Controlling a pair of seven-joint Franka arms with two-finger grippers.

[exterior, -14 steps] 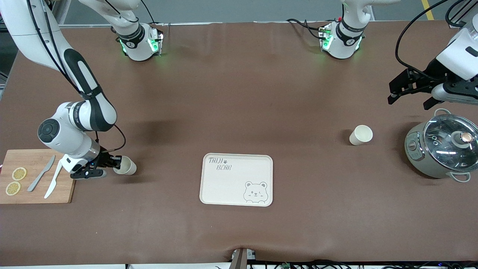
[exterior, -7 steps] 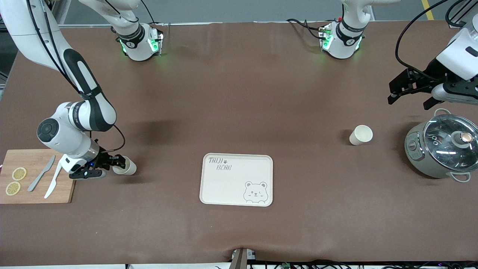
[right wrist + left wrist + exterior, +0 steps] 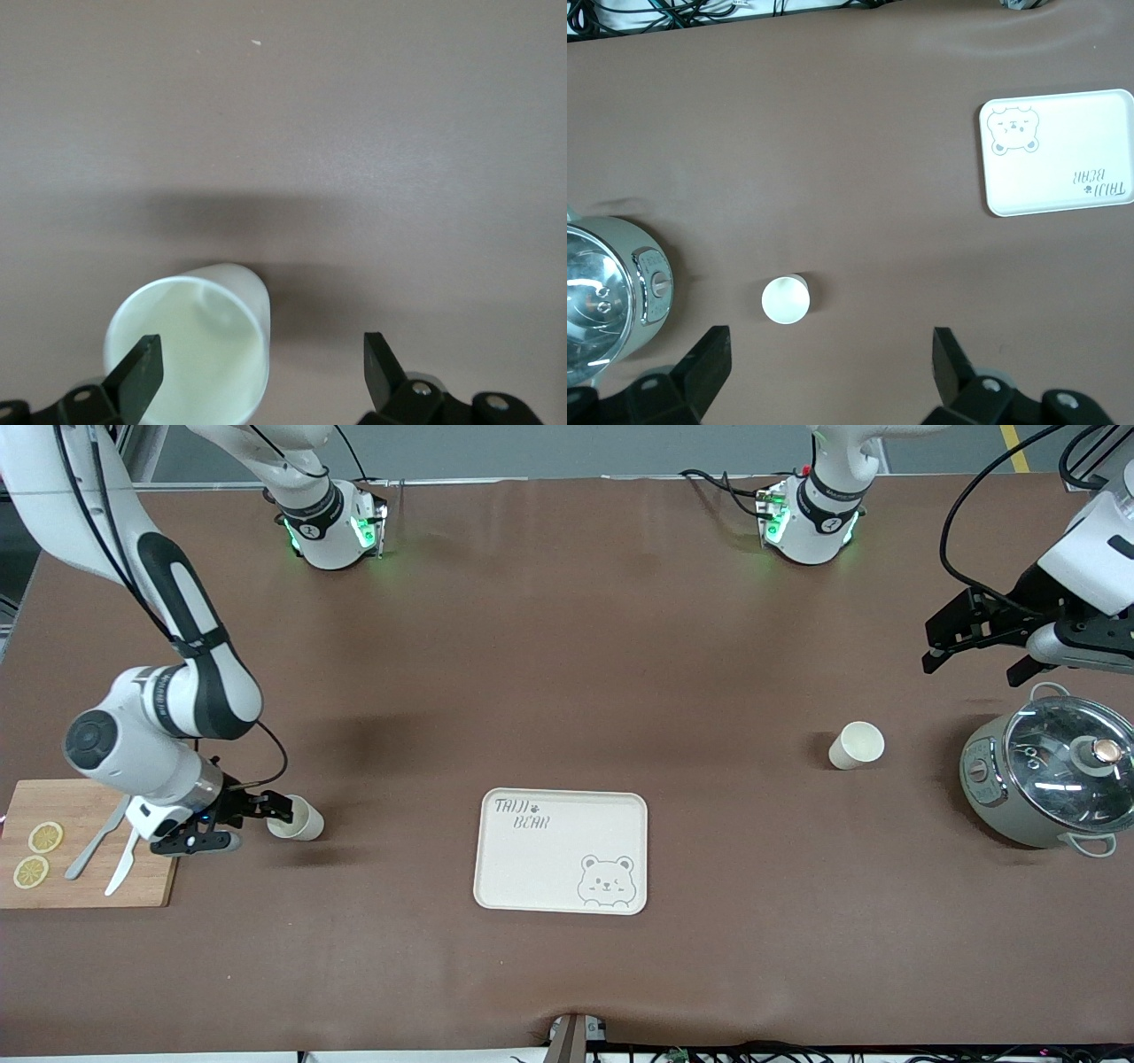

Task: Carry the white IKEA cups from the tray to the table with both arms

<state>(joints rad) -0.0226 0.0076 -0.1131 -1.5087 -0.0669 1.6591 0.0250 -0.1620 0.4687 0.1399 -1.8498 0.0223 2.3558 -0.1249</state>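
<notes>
A plain brown mat covers the bench (image 3: 567, 646), and the cream tray (image 3: 562, 851) with the bear face lies bare near its middle, toward the front camera. Both white cups are already off it and stand upright on the mat, well apart. One cup (image 3: 297, 817) stands toward the right arm's end, just beside the wooden cutting board (image 3: 84, 843) that carries two knives (image 3: 111, 846) and lemon slices (image 3: 37, 855). The right pincer (image 3: 232, 821) is low at this cup with its fingers spread; in the right wrist view the cup (image 3: 190, 345) sits off-centre in the gap, close against one fingertip (image 3: 140, 372), and I cannot quite tell whether that tip touches the rim. The cup lies straight ahead of the pincer, on the tray side, so a clean exit would probably be a pull away toward the board or straight up, since a sideways swing risks tipping it. The other cup (image 3: 857, 745) stands toward the left arm's end, between the tray and the lidded pot (image 3: 1050, 779). The left pincer (image 3: 974, 633) hangs spread and waiting over the mat near the pot; its wrist view looks down on that cup (image 3: 785, 299) and holds nothing. The task looks all but finished.
</notes>
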